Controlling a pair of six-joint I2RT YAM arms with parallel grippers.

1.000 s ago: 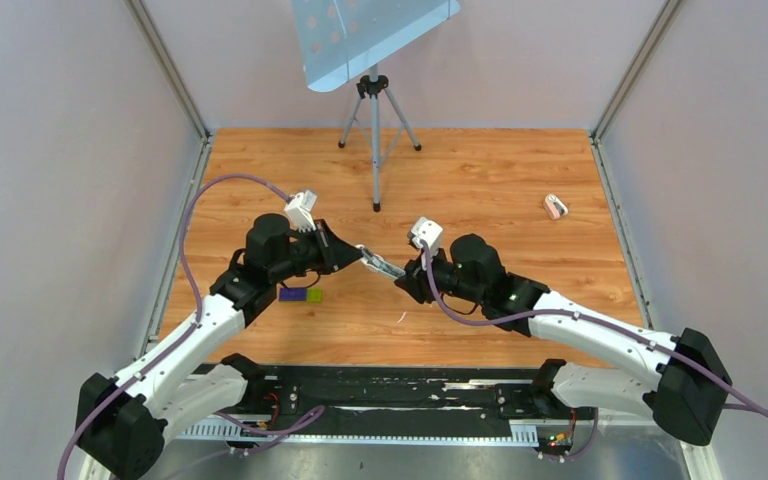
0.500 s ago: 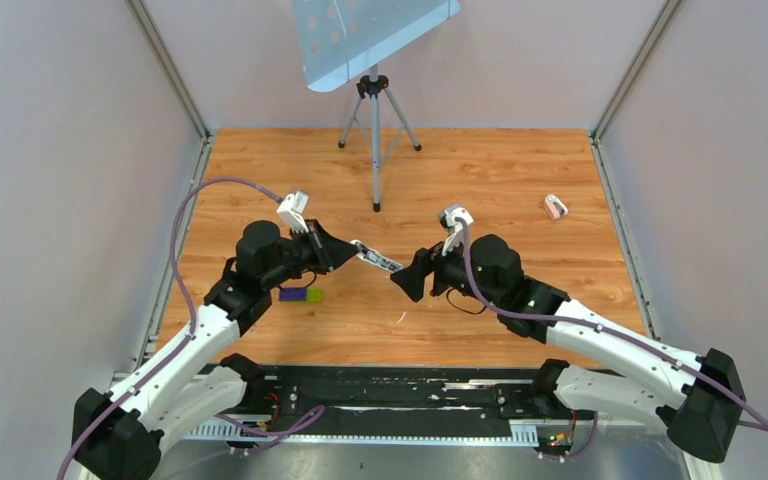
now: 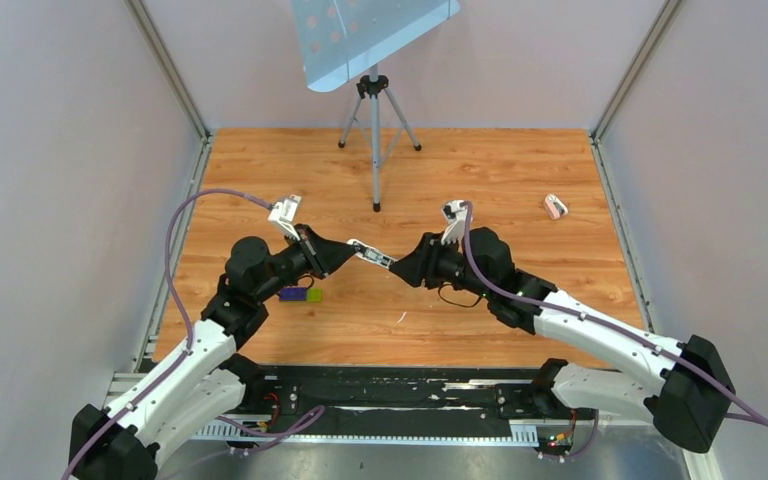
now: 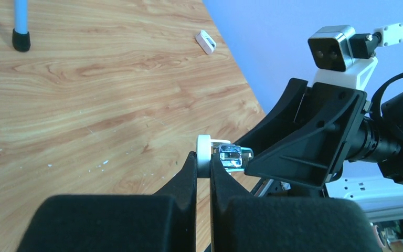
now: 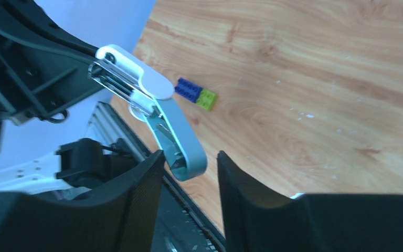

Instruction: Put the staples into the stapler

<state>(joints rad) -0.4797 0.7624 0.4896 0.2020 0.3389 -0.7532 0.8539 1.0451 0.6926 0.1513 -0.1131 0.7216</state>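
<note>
The stapler point(image 3: 373, 255) is a small whitish one with a pale lower arm and a silver channel, splayed open and held in the air between the two arms. My left gripper point(image 3: 348, 247) is shut on its white end point(image 4: 204, 149). In the right wrist view the stapler point(image 5: 152, 105) points at the camera, and its rounded pale tip sits between the fingers of my right gripper point(image 5: 189, 155). That gripper is open, with a gap on the tip's right side. From above, the right gripper point(image 3: 402, 266) meets the stapler's free end. I cannot make out any staples.
A purple-and-green block point(image 3: 301, 294) lies on the wooden table under the left wrist. A small pink-and-white item point(image 3: 555, 206) lies at the far right. A tripod point(image 3: 375, 140) with a perforated plate stands at the back middle. The black rail point(image 3: 390, 395) runs along the near edge.
The right gripper has moved slightly up, so its open fingers now stand around the stapler's free end. The left arm has lifted the stapler slightly, still gripped.
</note>
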